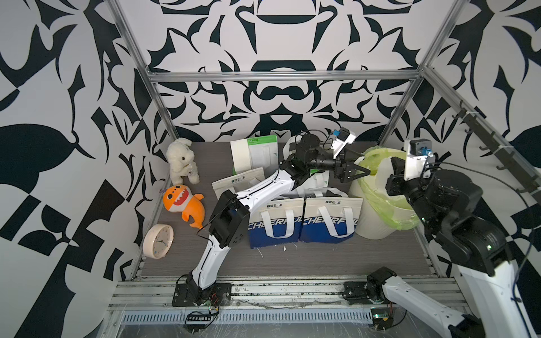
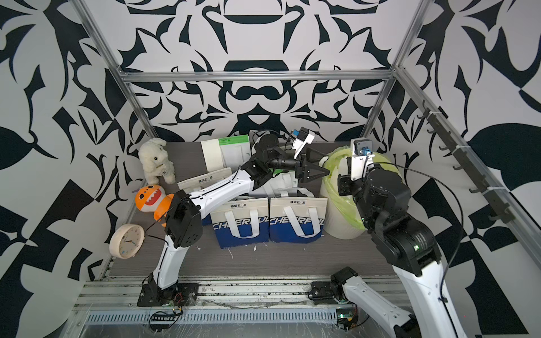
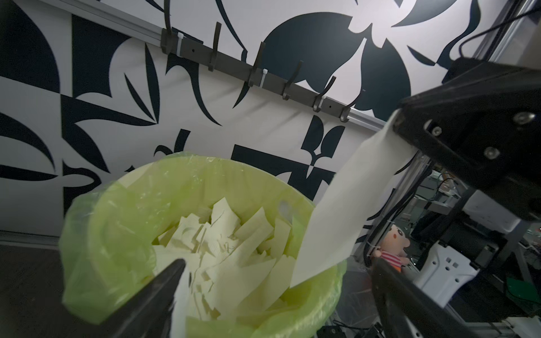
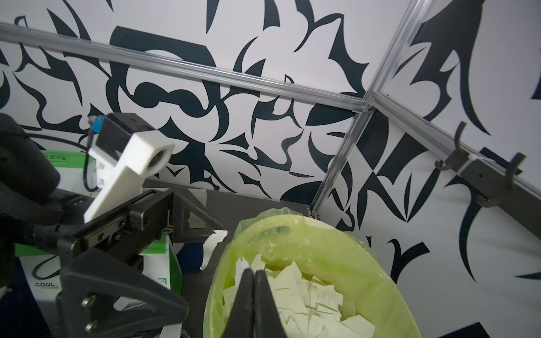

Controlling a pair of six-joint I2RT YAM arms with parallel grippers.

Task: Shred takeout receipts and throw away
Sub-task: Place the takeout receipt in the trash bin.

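The cream waste bin (image 1: 369, 220), lined with a green bag (image 1: 386, 204), stands at the table's right side and is heaped with torn receipt pieces (image 3: 222, 251). The left gripper (image 1: 364, 164) is spread wide at the rim and grips nothing. A torn scrap (image 4: 215, 244) hangs just beside one fingertip. The right gripper (image 4: 253, 281) is pinched tight on a receipt strip (image 3: 348, 210) dangling over the bin.

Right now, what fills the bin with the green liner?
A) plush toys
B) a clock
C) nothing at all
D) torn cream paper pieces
D: the left wrist view looks down into the bin and shows torn receipt pieces piled inside it.
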